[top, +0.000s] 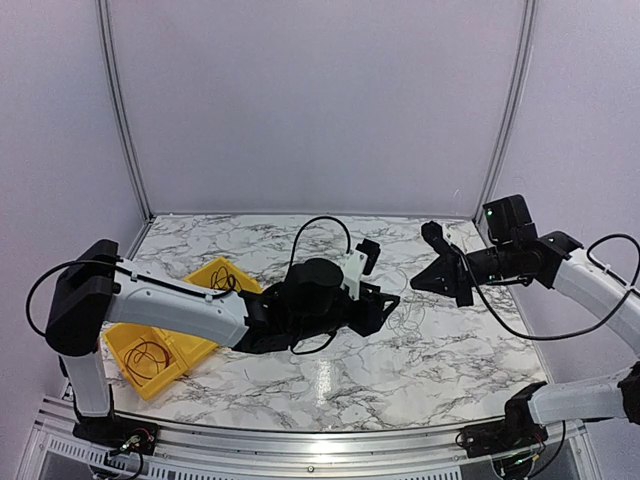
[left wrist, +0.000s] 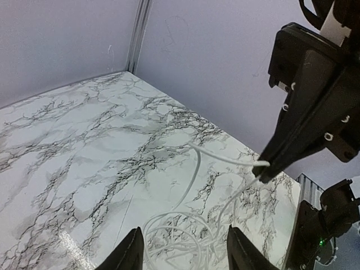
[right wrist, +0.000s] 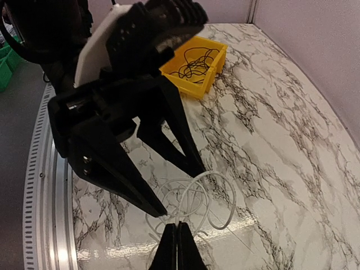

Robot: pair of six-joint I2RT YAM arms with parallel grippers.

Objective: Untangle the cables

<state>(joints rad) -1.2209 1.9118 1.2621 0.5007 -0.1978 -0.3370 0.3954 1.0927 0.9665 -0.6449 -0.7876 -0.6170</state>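
A loose coil of thin white cables [left wrist: 179,235] lies on the marble table [left wrist: 84,146]. My left gripper [left wrist: 187,254] hangs open well above it, touching nothing. My right gripper [right wrist: 178,239] is shut on a strand of the white cable [right wrist: 198,194], which rises from the coil to its tips. The left wrist view shows that pinch at the right gripper [left wrist: 263,169]. From above, the left gripper [top: 388,304] and the right gripper [top: 418,284] meet over the pale cables [top: 408,312] at mid-table.
Two yellow bins sit at the left, one [top: 222,276] behind the left arm and one [top: 150,355] nearer the front; both hold thin black wire loops. The right wrist view shows a yellow bin [right wrist: 197,67] with black wires. Grey walls enclose the table.
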